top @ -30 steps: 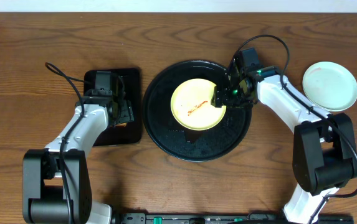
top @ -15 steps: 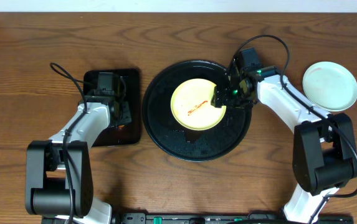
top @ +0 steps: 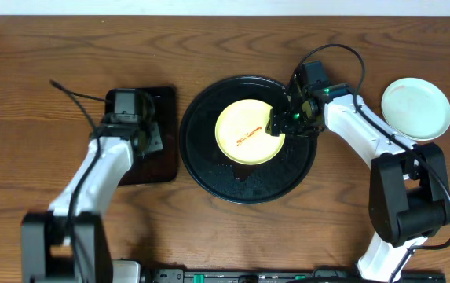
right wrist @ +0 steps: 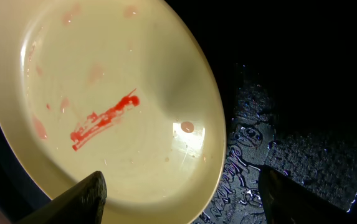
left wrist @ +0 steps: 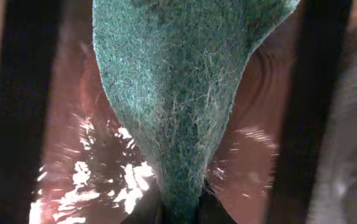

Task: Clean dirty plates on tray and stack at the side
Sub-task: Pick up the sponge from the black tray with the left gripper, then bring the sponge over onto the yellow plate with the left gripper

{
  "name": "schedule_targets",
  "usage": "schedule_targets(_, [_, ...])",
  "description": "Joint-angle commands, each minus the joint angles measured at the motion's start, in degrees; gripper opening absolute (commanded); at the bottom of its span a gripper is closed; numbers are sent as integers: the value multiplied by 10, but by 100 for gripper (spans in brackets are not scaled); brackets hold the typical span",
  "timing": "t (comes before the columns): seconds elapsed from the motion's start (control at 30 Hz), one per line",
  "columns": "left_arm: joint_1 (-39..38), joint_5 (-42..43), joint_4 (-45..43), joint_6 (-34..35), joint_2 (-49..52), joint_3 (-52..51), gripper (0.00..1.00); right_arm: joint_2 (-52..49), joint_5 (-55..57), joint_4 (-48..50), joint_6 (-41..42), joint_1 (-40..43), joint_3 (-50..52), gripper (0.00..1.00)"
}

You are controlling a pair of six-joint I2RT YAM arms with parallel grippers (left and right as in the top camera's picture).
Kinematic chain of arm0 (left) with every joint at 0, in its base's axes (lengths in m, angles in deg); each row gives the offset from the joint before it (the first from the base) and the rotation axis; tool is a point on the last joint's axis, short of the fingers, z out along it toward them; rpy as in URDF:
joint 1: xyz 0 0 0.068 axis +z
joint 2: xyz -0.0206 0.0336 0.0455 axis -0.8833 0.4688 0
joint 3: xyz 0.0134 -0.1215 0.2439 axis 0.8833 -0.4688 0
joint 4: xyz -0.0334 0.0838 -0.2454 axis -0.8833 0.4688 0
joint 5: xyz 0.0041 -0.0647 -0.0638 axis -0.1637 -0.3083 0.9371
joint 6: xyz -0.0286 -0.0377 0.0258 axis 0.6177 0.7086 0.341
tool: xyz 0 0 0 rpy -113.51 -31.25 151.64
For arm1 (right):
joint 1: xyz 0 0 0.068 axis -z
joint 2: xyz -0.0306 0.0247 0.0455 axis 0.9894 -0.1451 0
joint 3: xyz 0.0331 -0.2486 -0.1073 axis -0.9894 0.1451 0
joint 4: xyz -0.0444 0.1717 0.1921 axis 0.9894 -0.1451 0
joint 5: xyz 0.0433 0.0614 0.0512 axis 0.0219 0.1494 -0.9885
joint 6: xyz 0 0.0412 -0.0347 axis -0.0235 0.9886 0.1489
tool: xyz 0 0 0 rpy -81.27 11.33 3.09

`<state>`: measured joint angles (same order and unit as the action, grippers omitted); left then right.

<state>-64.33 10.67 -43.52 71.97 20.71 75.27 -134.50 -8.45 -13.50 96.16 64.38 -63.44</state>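
Note:
A pale yellow plate with a red smear lies in the round black tray. My right gripper hovers open over that plate's right edge. In the right wrist view one fingertip is over the yellow plate and the other over the wet tray. A light blue plate sits on the table at the far right. My left gripper is above a small rectangular black tray, shut on a green scouring pad.
Cables loop off both arms over the wooden table. The rectangular tray lies just left of the round one, with a narrow gap between them. The table's far edge runs along the top of the overhead view.
My left gripper has closed on the green scouring pad, and the left arm has shifted a little over the rectangular tray. The right arm and the plates have stayed still.

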Motion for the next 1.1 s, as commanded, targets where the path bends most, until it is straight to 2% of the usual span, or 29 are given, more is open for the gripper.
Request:
schedule_targets(0.0, [2, -5, 0, 3, -54, -2, 7, -5, -4, 0, 2, -3, -8, 76])
schedule_targets(1.07, [2, -5, 12, 8, -62, -2, 7, -5, -3, -9, -5, -3, -8, 77])
